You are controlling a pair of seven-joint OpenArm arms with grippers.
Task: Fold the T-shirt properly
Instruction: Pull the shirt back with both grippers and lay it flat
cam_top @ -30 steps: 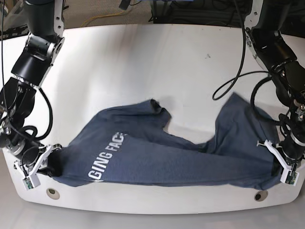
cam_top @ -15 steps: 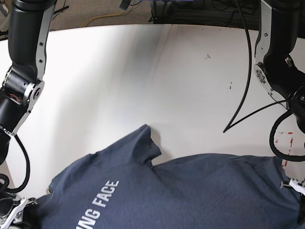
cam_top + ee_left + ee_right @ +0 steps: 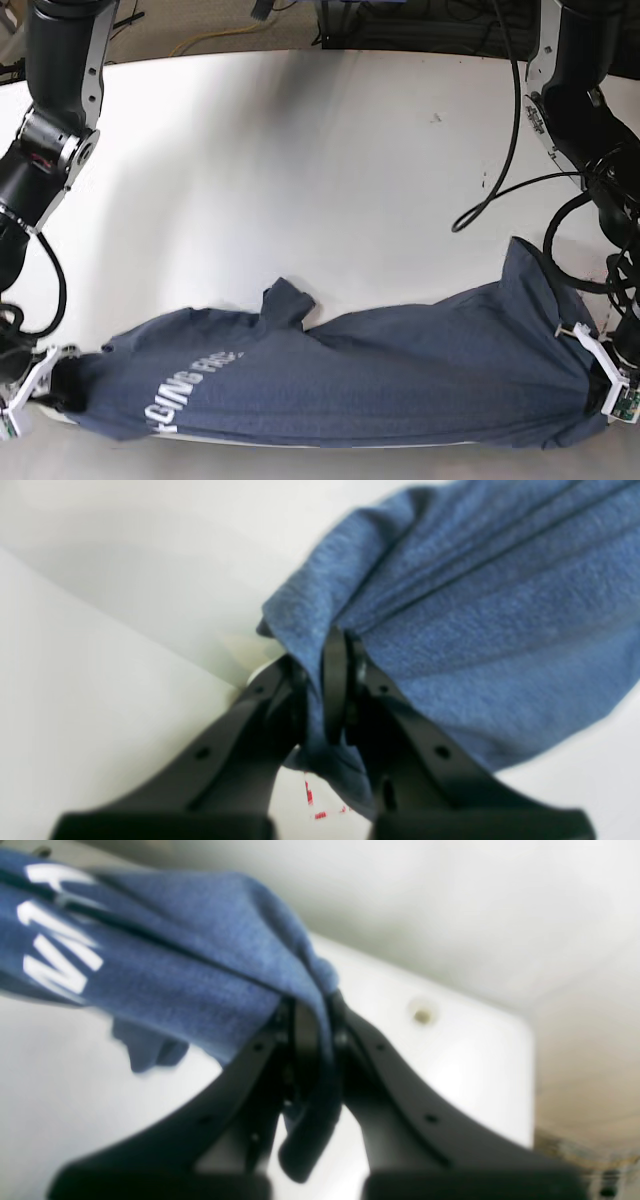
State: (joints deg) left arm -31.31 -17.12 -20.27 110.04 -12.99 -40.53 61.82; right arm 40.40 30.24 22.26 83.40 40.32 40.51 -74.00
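Note:
The dark blue T-shirt (image 3: pixel 400 375) hangs stretched sideways along the table's front edge, white lettering (image 3: pixel 195 385) facing up at its left end. One sleeve (image 3: pixel 285 300) sticks up near the middle. My left gripper (image 3: pixel 603 388), at the base view's right, is shut on the shirt's right end; the left wrist view shows fabric (image 3: pixel 475 605) pinched between the black fingers (image 3: pixel 334 680). At the base view's left, my right gripper (image 3: pixel 38 388) is shut on the other end, with cloth (image 3: pixel 175 975) bunched in its jaws.
The white table (image 3: pixel 330 180) stretches behind the shirt, with a small dark mark (image 3: pixel 436 118). Black cables (image 3: pixel 495 190) loop off the arm on the right. A mounting hole (image 3: pixel 422 1015) sits near the table corner. Red marks (image 3: pixel 310 795) show under the left gripper.
The shirt was lifted toward the camera from the table, then came back down, now pulled out straighter and lower along the front edge. Both grippers stayed shut on it.

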